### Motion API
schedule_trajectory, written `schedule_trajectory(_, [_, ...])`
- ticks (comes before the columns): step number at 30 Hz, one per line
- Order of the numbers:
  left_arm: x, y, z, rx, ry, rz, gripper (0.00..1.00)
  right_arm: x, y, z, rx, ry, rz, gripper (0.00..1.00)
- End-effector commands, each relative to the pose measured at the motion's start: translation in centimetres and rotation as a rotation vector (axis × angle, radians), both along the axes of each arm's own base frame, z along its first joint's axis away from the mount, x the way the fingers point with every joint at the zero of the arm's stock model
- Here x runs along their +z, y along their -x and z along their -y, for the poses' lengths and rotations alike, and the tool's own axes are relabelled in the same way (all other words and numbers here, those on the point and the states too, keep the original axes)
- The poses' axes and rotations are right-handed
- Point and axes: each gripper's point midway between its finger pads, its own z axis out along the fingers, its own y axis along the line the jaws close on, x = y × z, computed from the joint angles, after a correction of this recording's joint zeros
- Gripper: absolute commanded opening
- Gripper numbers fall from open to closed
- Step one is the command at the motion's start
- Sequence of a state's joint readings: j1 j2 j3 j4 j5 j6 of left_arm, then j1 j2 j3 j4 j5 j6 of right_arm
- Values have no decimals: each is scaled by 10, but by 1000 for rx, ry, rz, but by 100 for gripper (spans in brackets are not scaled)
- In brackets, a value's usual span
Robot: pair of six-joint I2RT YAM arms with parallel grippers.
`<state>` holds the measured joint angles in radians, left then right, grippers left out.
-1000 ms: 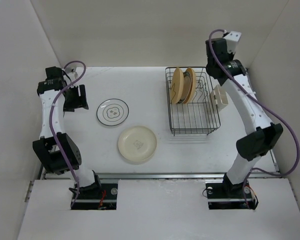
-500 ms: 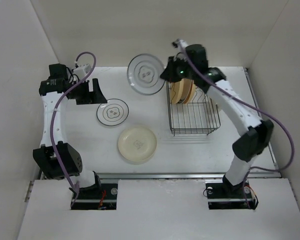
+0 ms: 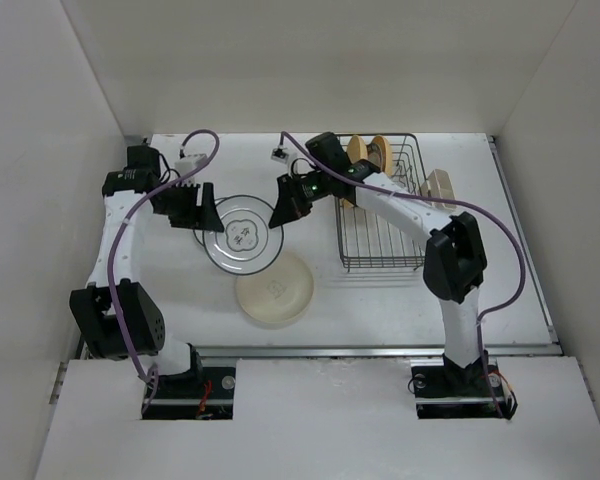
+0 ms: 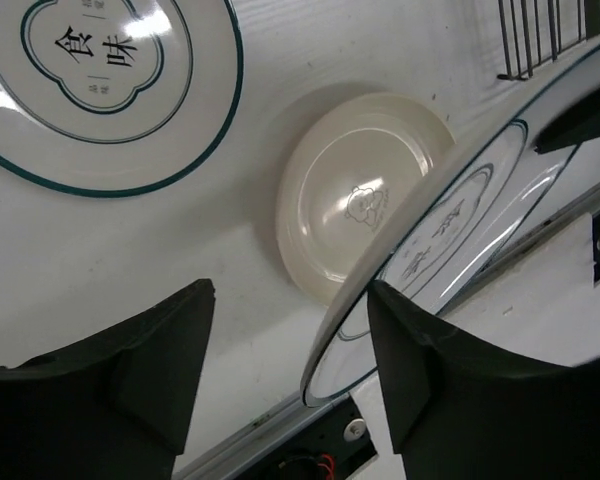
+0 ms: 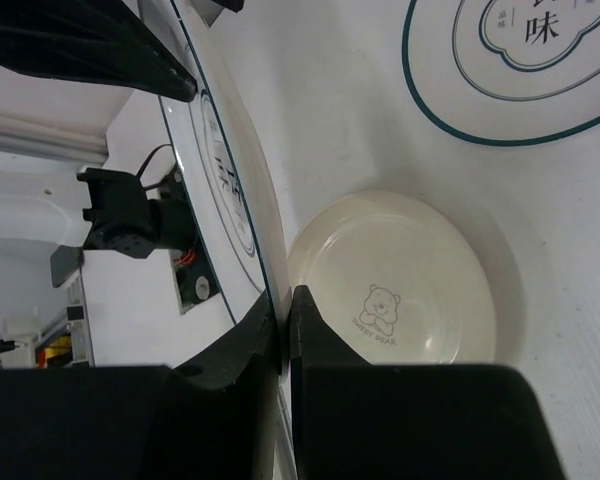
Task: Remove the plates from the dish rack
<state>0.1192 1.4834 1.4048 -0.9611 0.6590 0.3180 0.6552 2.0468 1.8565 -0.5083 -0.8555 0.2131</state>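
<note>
White laminate covers the table (image 3: 500, 290), and plain white walls (image 3: 280, 60) close it in on three sides. Seen from above, the dish rack (image 3: 380, 266) is dark wire and stands by the table's far right corner. A beige caddy (image 3: 439, 187) hangs on its right side, and two yellow-tan plates (image 3: 365, 150) stand upright at its far end. The right gripper (image 3: 283, 208) reaches left of the rack, clamped on the rim of the held plate (image 3: 242, 236). This plate is white with a dark green rim band and a lobed ring in its well, and it hangs over the table's left half. The left gripper (image 3: 197, 212) is at that plate's opposite rim. A cream plate (image 3: 274, 288) lies flat toward the near edge, its far rim under the held plate.

In the left wrist view the held plate runs tilted and nearly edge-on. Its rim lies between the two black fingers (image 4: 130, 380), which stand apart and unclenched. Whether either finger touches the rim cannot be told. Flat on the table below is a ringed plate (image 4: 100, 80), white with a green rim and dark characters at its centre. It lies just beside the cream plate.

In the right wrist view the fingers are pinched tight on the held plate's rim. The cream plate shows a small bear print.
</note>
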Motion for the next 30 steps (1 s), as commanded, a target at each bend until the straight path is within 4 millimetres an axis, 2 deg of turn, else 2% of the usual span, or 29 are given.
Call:
schedule_trajectory(1, [-3, 12, 3, -79, -6, -1, 57, 50, 13, -20, 135, -176, 86, 0])
schedule_trajectory(2, [0, 16, 9, -105, 31, -1, 52, 50, 13, -20, 135, -176, 86, 0])
schedule_trajectory(3, [-2, 18, 11, -118, 43, -14, 29, 45, 9, -22, 128, -169, 86, 0])
schedule_trajectory(4, [1, 19, 11, -118, 44, -15, 13, 37, 11, -25, 125, -148, 69, 0])
schedule_trajectory(5, [-1, 20, 12, -121, 56, -33, 0, 40, 9, -25, 110, -144, 69, 0])
schedule_trajectory(7, [2, 15, 11, -109, 49, -31, 0, 39, 1, -26, 69, -123, 89, 5])
schedule_trajectory(8, [-2, 16, 11, -109, 53, -52, 0, 36, -2, -24, 49, -103, 88, 11])
schedule_trajectory(9, [1, 12, 10, -73, 54, -56, 0, 37, -7, -24, 17, -89, 94, 37])
schedule_trajectory(10, [-1, 7, 6, -39, 54, -67, 0, 34, -19, -21, -53, -42, 116, 50])
schedule_trajectory(11, [-1, -5, 1, -2, 49, -47, 0, 31, -26, -19, -91, -15, 128, 58])
schedule_trajectory(13, [-3, -17, -9, 86, 55, -63, 0, 30, -34, -15, -154, 20, 144, 67])
schedule_trajectory(16, [-4, -41, -26, 166, 17, -35, 0, 31, -55, -3, -261, 52, 158, 73])
schedule_trajectory(17, [-9, -50, -30, 191, 13, -42, 0, 25, -68, 8, -333, 96, 161, 75])
schedule_trajectory(19, [-15, -63, -40, 249, -1, -48, 0, 21, -80, 17, -403, 123, 146, 75])
schedule_trajectory(21, [-26, -79, -55, 340, -12, -84, 0, 19, -85, 27, -440, 139, 140, 75])
schedule_trajectory(23, [-29, -92, -59, 356, -14, -93, 0, 31, -86, 36, -468, 132, 161, 75])
schedule_trajectory(24, [-44, -99, -61, 355, -13, -129, 0, 29, -86, 40, -484, 151, 161, 75])
schedule_trajectory(26, [-52, -105, -63, 359, -20, -159, 0, 45, -82, 47, -505, 138, 188, 75])
schedule_trajectory(27, [-67, -109, -66, 363, -30, -193, 0, 46, -81, 50, -513, 141, 192, 75])
schedule_trajectory(28, [-72, -110, -66, 362, -29, -216, 0, 49, -81, 54, -532, 147, 203, 75])
schedule_trajectory(30, [-85, -111, -71, 335, -61, -256, 9, 68, -80, 60, -558, 128, 236, 76])
